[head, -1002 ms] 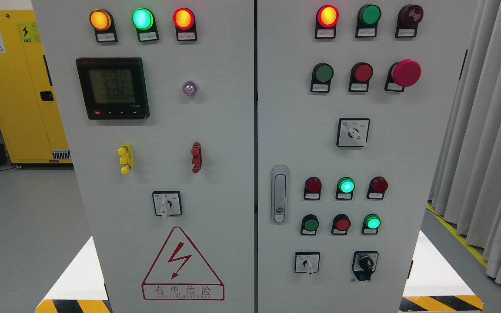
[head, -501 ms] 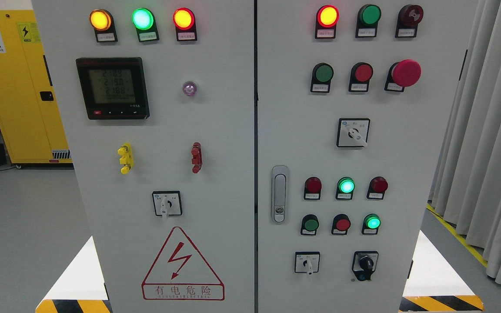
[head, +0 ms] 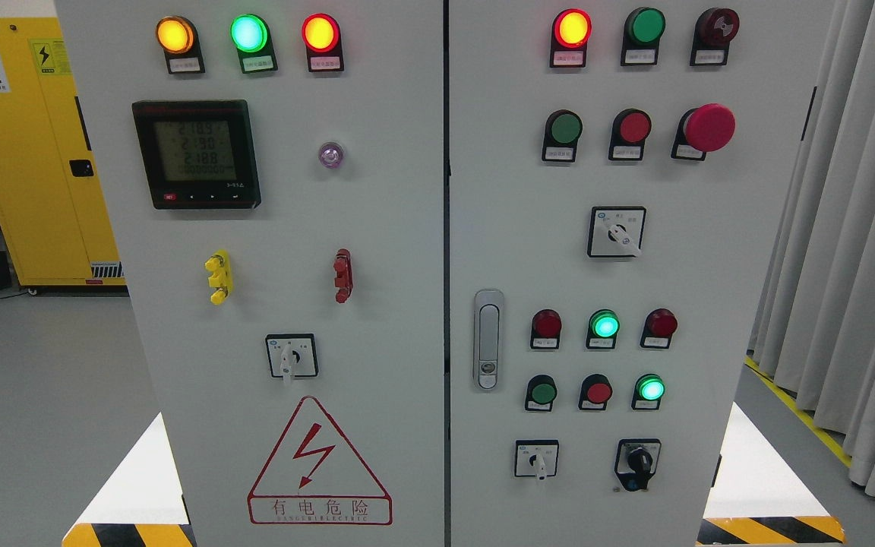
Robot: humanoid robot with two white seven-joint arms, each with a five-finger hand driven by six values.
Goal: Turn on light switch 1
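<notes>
A grey electrical cabinet (head: 377, 228) with two doors fills the view. Neither robot hand is in view, so their state cannot be told.

Left door: three lit lamps in a row along the top, an amber lamp (head: 175, 35), a green lamp (head: 248, 33) and a red lamp (head: 320, 33). Below them sits a digital meter (head: 196, 153) with a lit display, and to its right a small violet indicator (head: 330, 154). Lower down are a yellow terminal block (head: 219, 276) and a red terminal block (head: 342, 275). Beneath these is a rotary selector (head: 291, 355), its white handle pointing down, just above a red warning triangle (head: 319, 462).

Right door: a lit red lamp (head: 572, 28) at the top, with an unlit green one and a dark red buzzer to its right. The next row ends at the right in a red mushroom button (head: 708, 127). A rotary switch (head: 617, 232) sits mid-door, its handle tilted down to the right. A door latch (head: 488, 339) stands at the left edge. Near the bottom are two rows of small lamps and buttons, two of them glowing green, then a white-handled selector (head: 536, 459) and a black knob switch (head: 639, 460).

The labels are too small to read, so which control is light switch 1 cannot be told.

A yellow cabinet (head: 35, 152) stands far left; grey curtains (head: 855, 228) hang on the right.
</notes>
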